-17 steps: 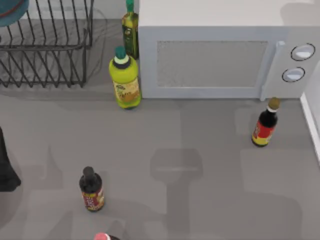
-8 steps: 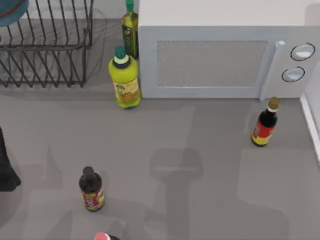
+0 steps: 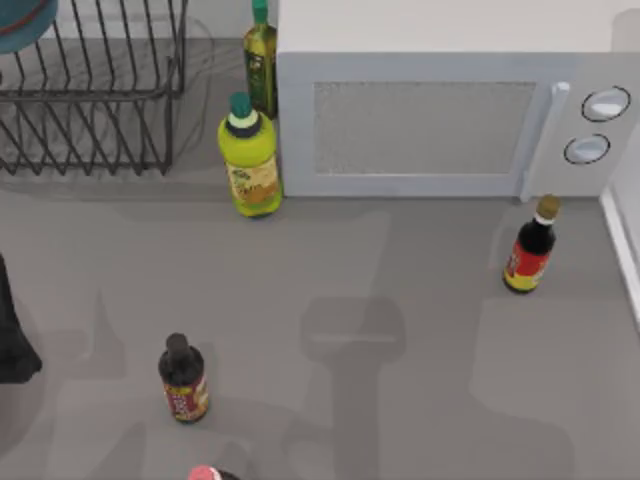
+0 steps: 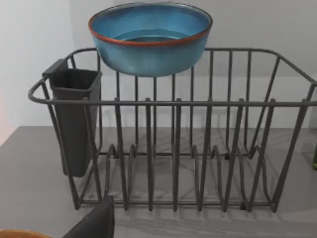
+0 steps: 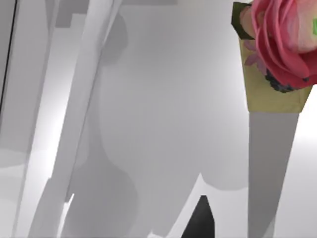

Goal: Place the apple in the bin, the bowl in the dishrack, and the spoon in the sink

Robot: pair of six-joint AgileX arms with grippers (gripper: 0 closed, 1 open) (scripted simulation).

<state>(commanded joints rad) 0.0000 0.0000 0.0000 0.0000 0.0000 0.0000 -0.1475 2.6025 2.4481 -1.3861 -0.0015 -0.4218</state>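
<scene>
Bystanders on the counter
Microwave (image 3: 450,110) along the back edge; green bottle (image 3: 250,158) beside it; dark bottle (image 3: 182,380) near the front.

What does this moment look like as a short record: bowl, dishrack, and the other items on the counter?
bowl: blue-teal bowl at the top of the rack's far side; whether it rests on the wires or is held, cannot tell
dishrack: dark wire dishrack, with a dark cutlery holder at one end
left arm: dark shape at the table's left edge
counter items: microwave, green bottle, two dark bottles

The grey table (image 3: 420,300) bears the dishrack (image 3: 90,90), microwave (image 3: 440,110) and bottles (image 3: 250,155).
</scene>
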